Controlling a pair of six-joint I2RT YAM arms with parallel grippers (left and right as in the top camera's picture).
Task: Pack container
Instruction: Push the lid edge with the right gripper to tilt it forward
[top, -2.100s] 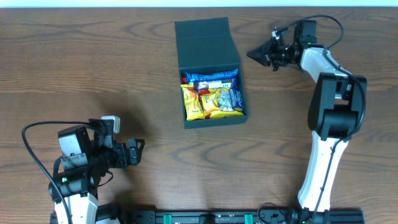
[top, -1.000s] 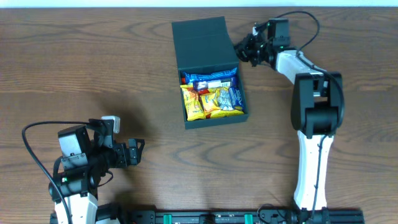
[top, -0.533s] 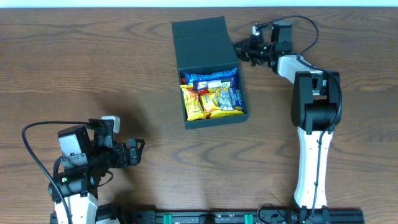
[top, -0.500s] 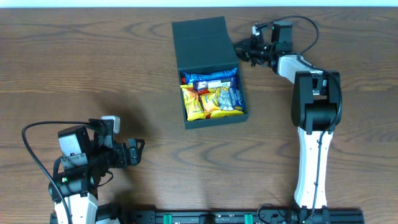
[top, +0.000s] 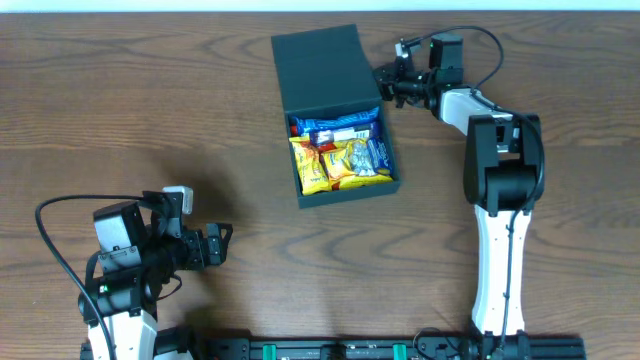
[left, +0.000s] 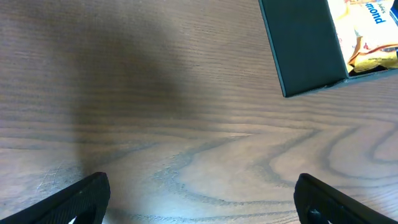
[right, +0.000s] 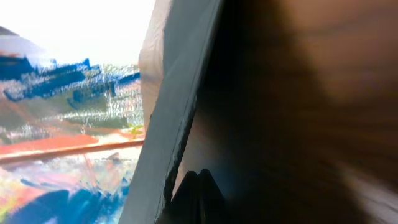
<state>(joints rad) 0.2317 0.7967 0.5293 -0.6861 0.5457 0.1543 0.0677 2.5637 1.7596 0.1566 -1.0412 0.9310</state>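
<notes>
We look down on a dark brown wood-grain table (top: 180, 110), its grain running from left to right and a pale strip showing along its far edge. Directly on it sits the dark teal-green container (top: 318, 62), toward the far side and near the middle. Its base is flat on the wood and its flap lid is open toward the far edge.

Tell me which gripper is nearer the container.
Right. The right gripper is beside the container, at the edge of its lid; the left gripper is far off, down-left of it.

Left hand (top: 222, 244) wide; right hand (top: 384, 81) (outstretched) closed.
</notes>
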